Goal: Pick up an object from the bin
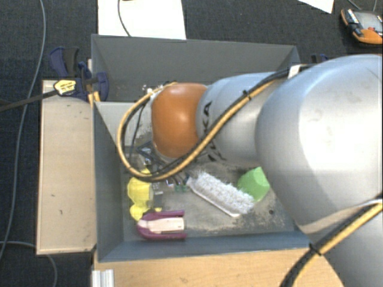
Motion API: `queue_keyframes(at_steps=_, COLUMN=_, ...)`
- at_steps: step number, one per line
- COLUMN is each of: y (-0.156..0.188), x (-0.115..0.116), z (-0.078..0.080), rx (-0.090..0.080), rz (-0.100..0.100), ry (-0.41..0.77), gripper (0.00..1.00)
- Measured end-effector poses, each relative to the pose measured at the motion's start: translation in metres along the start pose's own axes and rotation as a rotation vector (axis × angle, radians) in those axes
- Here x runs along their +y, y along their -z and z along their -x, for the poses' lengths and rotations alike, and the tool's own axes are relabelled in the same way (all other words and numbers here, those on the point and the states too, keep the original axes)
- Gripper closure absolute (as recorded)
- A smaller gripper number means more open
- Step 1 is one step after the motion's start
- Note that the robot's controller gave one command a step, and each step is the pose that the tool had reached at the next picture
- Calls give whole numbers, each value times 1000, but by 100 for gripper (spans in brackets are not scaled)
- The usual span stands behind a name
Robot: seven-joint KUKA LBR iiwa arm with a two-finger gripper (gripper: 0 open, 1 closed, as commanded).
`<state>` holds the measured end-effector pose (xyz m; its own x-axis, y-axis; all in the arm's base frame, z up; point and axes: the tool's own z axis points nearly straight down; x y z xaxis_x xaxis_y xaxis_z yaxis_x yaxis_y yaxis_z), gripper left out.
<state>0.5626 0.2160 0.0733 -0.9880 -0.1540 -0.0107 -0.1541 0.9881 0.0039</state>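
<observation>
The gripper (147,155) reaches down in the left part of the bin, mostly hidden under the arm's wrist. Just below it lies a yellow lumpy toy (139,194), close to the gripper's lower end. A purple and white stapler-like thing (161,224) lies flat near the bin's front wall, below the yellow toy. A white scrubbing brush (220,192) lies slanted on the floor to the gripper's right.
A bright green block (255,183) sits right of the brush, partly under the arm. The thick arm covers the bin's right half and much of its middle. The left wall stands close beside the gripper.
</observation>
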Motion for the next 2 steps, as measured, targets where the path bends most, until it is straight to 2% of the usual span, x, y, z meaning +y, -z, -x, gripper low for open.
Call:
queue_keyframes(at_steps=1, y=7, x=1, z=4, rx=-8, rz=1, ry=-10, gripper=0)
queue_keyframes(at_steps=2, y=2, x=3, z=1, rx=-7, rz=2, ry=-4, gripper=0)
